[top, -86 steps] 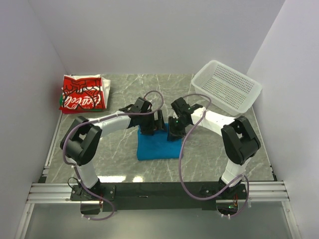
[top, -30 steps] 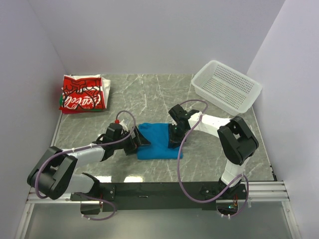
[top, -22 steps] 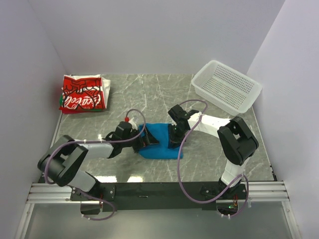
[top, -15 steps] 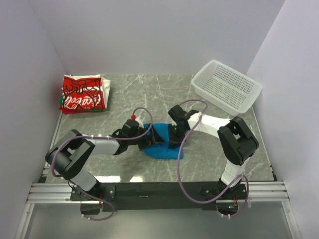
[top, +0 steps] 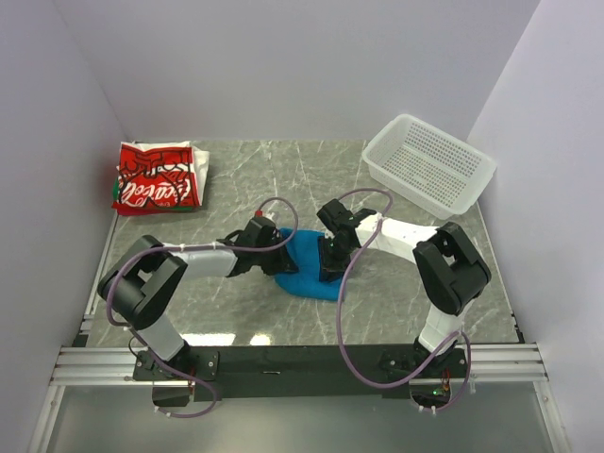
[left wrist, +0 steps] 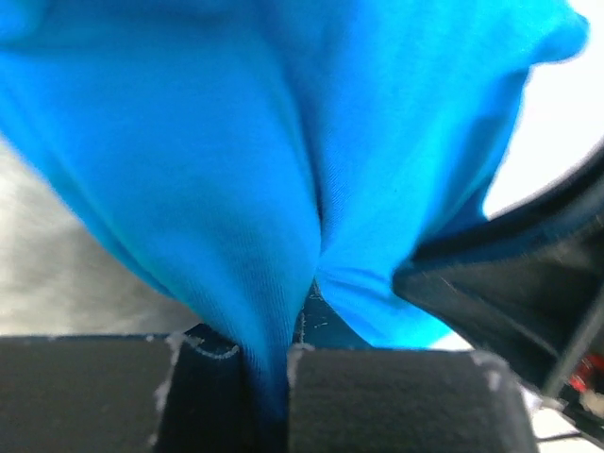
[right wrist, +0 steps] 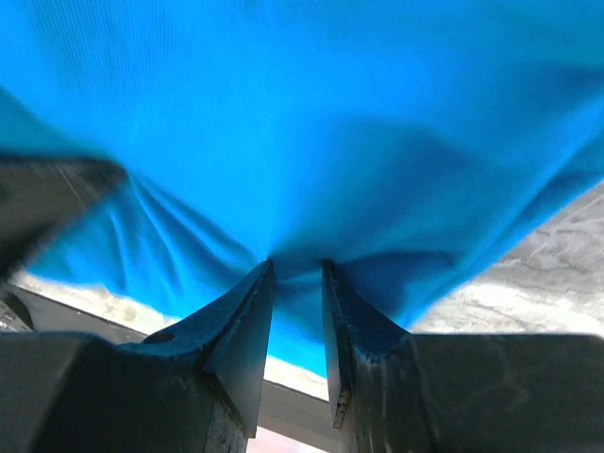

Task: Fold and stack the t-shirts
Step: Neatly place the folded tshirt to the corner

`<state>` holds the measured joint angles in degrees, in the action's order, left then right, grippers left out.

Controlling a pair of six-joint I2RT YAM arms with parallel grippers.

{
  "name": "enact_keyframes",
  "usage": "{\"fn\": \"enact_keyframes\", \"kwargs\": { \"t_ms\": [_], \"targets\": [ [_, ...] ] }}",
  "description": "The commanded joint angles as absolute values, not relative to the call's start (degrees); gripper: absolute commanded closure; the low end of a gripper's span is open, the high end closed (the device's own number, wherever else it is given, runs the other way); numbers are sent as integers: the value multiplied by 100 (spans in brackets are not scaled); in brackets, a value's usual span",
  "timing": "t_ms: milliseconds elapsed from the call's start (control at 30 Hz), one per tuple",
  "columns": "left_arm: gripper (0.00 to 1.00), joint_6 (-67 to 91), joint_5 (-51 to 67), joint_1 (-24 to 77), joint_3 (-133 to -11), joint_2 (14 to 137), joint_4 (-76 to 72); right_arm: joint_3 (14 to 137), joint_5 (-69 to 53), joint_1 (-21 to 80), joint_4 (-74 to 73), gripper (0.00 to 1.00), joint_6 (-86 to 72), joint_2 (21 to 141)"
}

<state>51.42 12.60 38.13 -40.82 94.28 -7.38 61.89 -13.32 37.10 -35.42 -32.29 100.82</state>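
Lab cell — blank walls (top: 283, 66), marble tabletop (top: 283, 170)

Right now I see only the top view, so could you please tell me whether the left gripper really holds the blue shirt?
Observer: Yes. In its wrist view the left gripper is shut on a fold of the blue shirt.
Operator: Thank you. And the right one?
Observer: The right gripper also pinches the shirt, with cloth bunched in its narrow gap.
Operator: Is the cloth smooth there?
Observer: No. Creases run from the pinch out to the left.
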Motion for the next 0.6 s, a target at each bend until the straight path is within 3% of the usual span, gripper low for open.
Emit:
{"fn": "enact_keyframes", "kwargs": {
  "t_ms": [0,333,567],
  "targets": [
    [100,4167,238,3516,-4420,9633,928,6301,-1257,3788,-3726,66,-3164,9774],
    [100,2339,-193,2690,-6098,9114,2733,6416,-1266,3788,-3823,66,-3024,9308],
    [100,1522,-685,2462,-7976,9395,3787,6320,-1336,3788,-3815,66,-2804,9106]
  ]
}}
